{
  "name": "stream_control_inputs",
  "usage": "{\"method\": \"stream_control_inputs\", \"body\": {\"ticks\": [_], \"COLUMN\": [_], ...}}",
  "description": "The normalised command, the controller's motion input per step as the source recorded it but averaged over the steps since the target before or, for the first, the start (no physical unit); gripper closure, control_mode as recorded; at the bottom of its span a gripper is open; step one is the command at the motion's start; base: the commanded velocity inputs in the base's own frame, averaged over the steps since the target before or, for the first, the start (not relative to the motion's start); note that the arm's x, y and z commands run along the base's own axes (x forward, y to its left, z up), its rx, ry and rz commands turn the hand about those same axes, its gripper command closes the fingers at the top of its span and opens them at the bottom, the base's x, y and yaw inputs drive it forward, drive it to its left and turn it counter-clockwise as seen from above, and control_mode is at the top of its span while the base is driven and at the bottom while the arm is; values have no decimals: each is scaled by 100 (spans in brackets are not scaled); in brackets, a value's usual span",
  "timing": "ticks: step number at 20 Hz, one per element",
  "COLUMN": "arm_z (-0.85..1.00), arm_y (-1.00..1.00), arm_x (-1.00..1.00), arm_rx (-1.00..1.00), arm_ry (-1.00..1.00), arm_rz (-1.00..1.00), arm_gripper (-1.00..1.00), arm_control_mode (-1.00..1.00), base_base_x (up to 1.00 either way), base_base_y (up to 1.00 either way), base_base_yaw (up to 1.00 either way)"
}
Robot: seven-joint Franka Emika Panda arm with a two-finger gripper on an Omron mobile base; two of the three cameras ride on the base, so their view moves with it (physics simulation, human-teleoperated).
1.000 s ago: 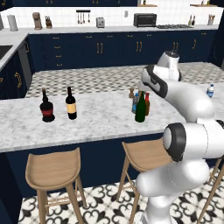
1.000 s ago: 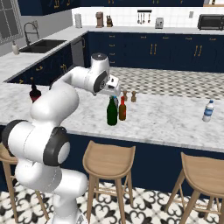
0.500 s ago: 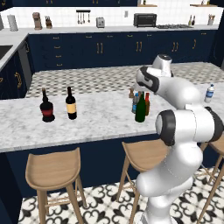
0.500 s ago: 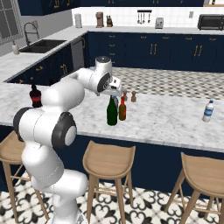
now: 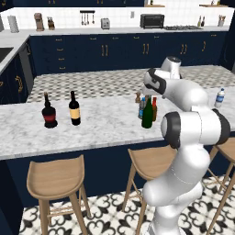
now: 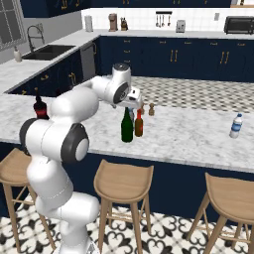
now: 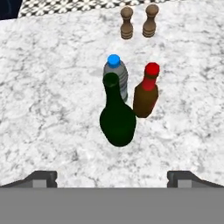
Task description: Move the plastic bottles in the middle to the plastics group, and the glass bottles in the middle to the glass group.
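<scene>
The tool [image 7: 112, 177], jaws spread and empty, hovers above the green bottle [image 7: 116, 116], probably lining up a grasp.

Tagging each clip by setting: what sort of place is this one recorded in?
A rendered home kitchen, seen across a marble island counter. Signs: wooden bar stools along the counter, navy cabinets on the back wall, a sink with faucet to one side, and a toaster oven on the far worktop.

Two small wooden shakers [image 7: 138, 22] stand side by side, upright, on the marble bench [image 7: 52, 96]. Wooden stools [image 5: 55, 179] line its near side. A toaster oven [image 5: 152, 20] sits on the far bench.
</scene>
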Motion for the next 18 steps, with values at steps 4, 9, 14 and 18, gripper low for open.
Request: {"method": "stream_control_inputs", "body": {"ticks": [4,9,14,18], "arm_z": [-20,-13,0,0], "arm_y": [0,1,0,0], "arm_x": [10,28,34,28], "arm_rx": [-5,-4,0,0], "arm_ry": [-4,-5,0,0], "arm_rz": [0,0,0,0], "arm_gripper": [-100,-100,-100,-100], "arm_control_mode": [-100,-100,-100,-100], "base_base_x": [0,0,0,0], "base_base_y": [0,0,0,0], "base_base_yaw": [0,0,0,0]}}
